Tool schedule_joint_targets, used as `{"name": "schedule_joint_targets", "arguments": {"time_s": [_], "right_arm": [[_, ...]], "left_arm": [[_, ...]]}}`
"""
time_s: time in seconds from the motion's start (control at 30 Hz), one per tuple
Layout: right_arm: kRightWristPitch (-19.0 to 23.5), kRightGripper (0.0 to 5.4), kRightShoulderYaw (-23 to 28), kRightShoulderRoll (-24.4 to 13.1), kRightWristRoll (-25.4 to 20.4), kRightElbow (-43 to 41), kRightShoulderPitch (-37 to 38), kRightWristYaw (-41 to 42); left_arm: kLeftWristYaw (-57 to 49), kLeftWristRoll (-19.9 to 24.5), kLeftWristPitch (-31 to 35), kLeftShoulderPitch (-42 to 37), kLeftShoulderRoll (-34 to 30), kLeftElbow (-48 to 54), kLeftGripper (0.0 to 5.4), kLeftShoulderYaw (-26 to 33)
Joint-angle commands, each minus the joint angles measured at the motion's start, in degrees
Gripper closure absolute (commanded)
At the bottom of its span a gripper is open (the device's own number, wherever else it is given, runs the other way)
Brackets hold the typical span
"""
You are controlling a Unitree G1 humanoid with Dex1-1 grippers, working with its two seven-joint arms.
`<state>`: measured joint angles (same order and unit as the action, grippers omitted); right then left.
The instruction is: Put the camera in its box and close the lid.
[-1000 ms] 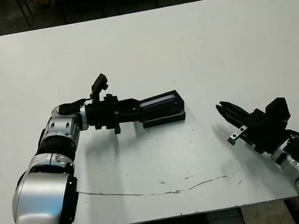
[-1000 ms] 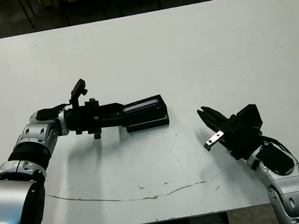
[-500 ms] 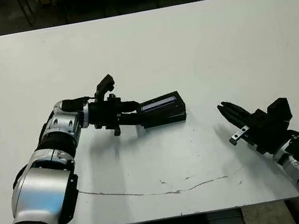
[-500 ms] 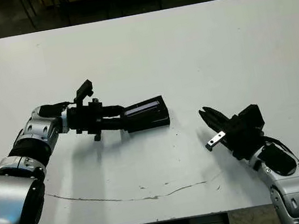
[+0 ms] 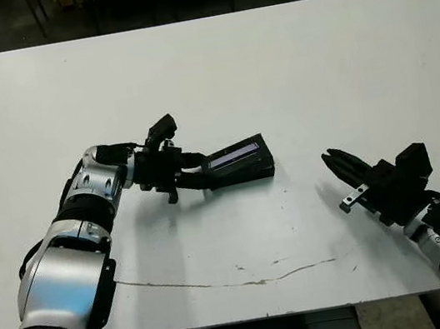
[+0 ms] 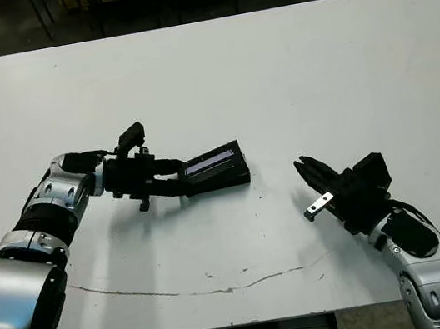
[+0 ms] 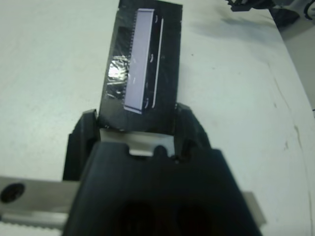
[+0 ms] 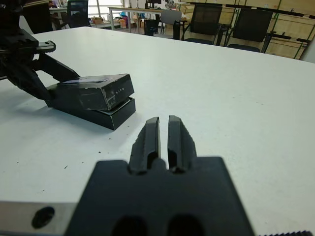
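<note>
Open counter (image 5: pixel 288 68) all around, and the only things in the way are the lid (image 5: pixel 239 160) resting tilted on the box (image 8: pixel 114 113) with the left gripper (image 5: pixel 198 174) clamping its near end, well apart from the right gripper (image 5: pixel 340 167).

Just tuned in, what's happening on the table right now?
The left gripper grips one end of the lid and holds it tilted over the box, its far end higher than the gripped end, so it is not yet seated flat. The right gripper rests apart on the white table, fingers together, holding nothing. The camera is not visible.
</note>
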<state>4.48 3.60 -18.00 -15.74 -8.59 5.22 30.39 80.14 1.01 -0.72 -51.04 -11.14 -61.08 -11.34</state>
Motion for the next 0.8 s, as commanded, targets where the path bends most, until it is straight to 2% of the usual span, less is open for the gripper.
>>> {"name": "schedule_joint_targets", "arguments": {"time_s": [0.03, 0.4, 0.53, 0.8], "right_arm": [[0.64, 5.40, 0.28, -0.71, -0.08, 0.76, 0.42, 0.28], [0.68, 5.40, 0.09, -0.77, 0.23, 0.99, -0.05, 0.25], [0.72, 5.40, 0.18, -0.69, 0.32, 0.84, -0.16, -0.05], [1.20, 5.40, 0.47, -0.59, 0.06, 0.34, 0.03, -0.48]], "left_arm": [[2.24, -0.78, 0.88, 2.87, 2.06, 1.65, 3.95, -2.01], [1.04, -0.71, 5.46, 4.99, 2.93, 13.70, 4.09, -4.79], [-0.21, -1.34, 9.71, 4.67, 3.21, 17.03, 4.10, -6.33], [-1.18, -2.71, 9.68, 4.56, 3.30, 18.75, 4.10, -8.38]]}}
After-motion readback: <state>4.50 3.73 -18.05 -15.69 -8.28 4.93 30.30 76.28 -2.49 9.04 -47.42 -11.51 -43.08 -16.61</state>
